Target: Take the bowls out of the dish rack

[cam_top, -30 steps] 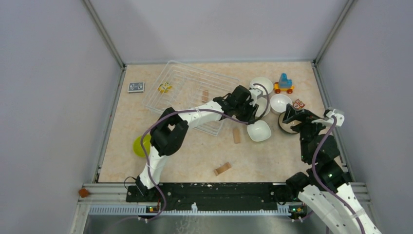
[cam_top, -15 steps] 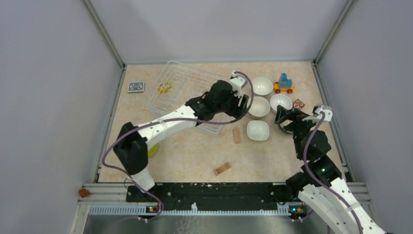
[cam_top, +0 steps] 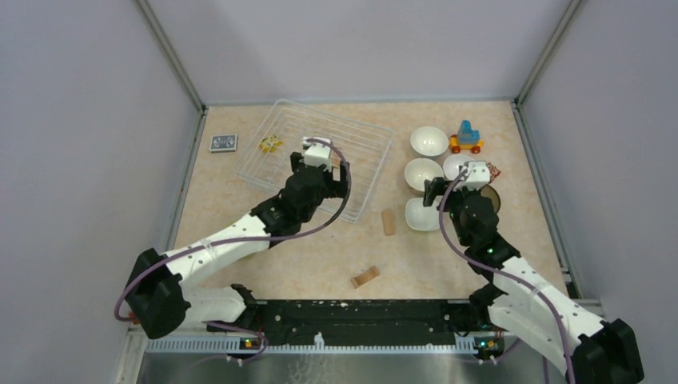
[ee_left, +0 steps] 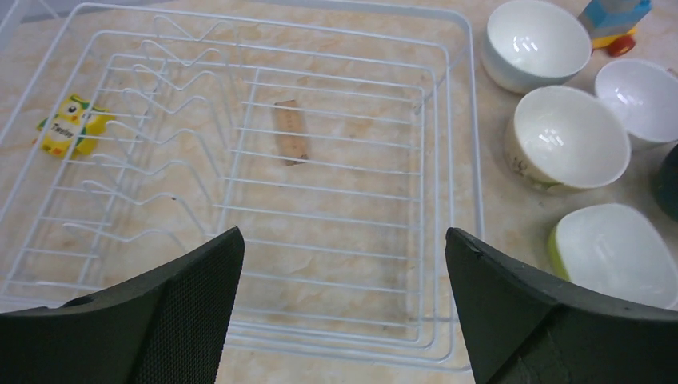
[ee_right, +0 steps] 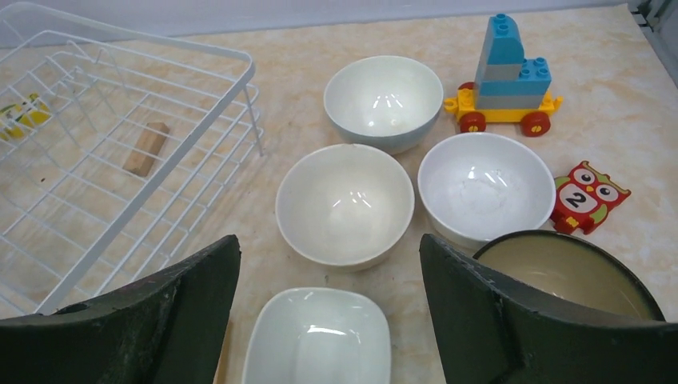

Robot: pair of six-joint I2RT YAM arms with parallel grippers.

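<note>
I had the left hand (ee_left: pixel 342 244) spread wide over the near part of the dish rack (ee_left: pixel 448 120), nothing pinched, just wire showing in the gap. The rack sat askew on the counter (cam_top: pixel 320 256) in the top view. A small wooden block (ee_left: pixel 290 132) showed through its floor wires, and a yellow owl toy (ee_left: pixel 68 126) was at its left side; I could not tell whether the toy sat inside the wire or just beside it. The right hand (ee_right: pixel 328 244) was spread too, gripping nothing, hovering right of the rack above the bowl cluster. I could see five bowls, all on the counter right of the rack, open side up. A pale bowl (ee_right: pixel 384 102) was farthest back and a beige bowl (ee_right: pixel 345 204) nearest the rack's right wall, with a white bowl (ee_right: pixel 486 188) just beside it, further from the rack. A lime green bowl (ee_right: pixel 316 340) was on the beige one's near side, and a dark teal bowl (ee_right: pixel 572 280) was furthest from the rack, partly cut off by the right hand in the wrist view. A toy block car (ee_right: pixel 505 80) stood further from the rack than the pale bowl, and an owl number tile (ee_right: pixel 590 196) lay beside the white bowl. A loose wooden block (cam_top: pixel 388 222) lay just off the rack's near-right corner, a wooden piece (cam_top: pixel 365 277) was well nearer the arm bases, and a card (cam_top: pixel 223 142) lay left of the rack.
</note>
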